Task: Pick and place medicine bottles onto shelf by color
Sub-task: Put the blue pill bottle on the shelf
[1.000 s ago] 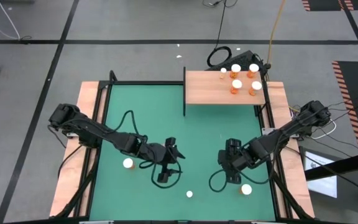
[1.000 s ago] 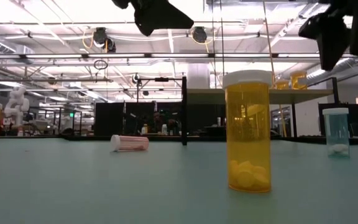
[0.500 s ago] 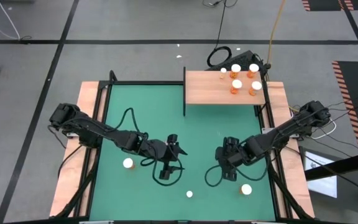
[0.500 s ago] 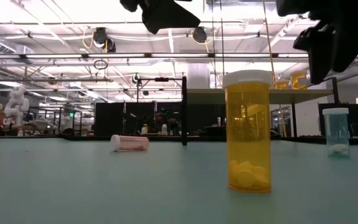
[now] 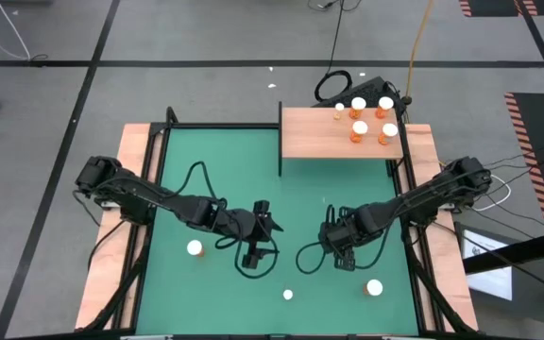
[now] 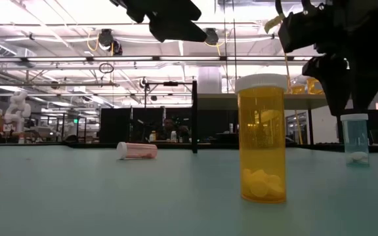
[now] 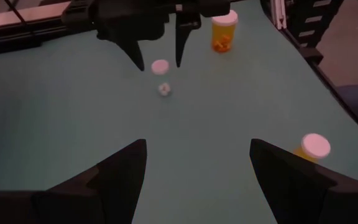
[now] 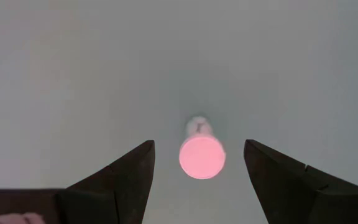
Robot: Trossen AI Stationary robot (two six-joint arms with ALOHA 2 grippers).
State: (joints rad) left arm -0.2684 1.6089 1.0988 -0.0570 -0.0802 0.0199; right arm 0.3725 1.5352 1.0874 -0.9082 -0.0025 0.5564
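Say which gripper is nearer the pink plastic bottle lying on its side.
Left. The right gripper has the small clear bottle lined up between its open jaws; the left gripper is nearer the pink one.

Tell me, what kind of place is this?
Probably a robotics lab or workshop. The low view shows a big open hall with bright ceiling lights, the high view shows two robot arms working over a green mat, and cables trail across the grey floor.

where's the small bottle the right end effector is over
In the high view it is hidden under the right end effector mid-mat; the right wrist view shows the small clear bottle with a pink-lit round cap upright on the green mat, between open fingers.
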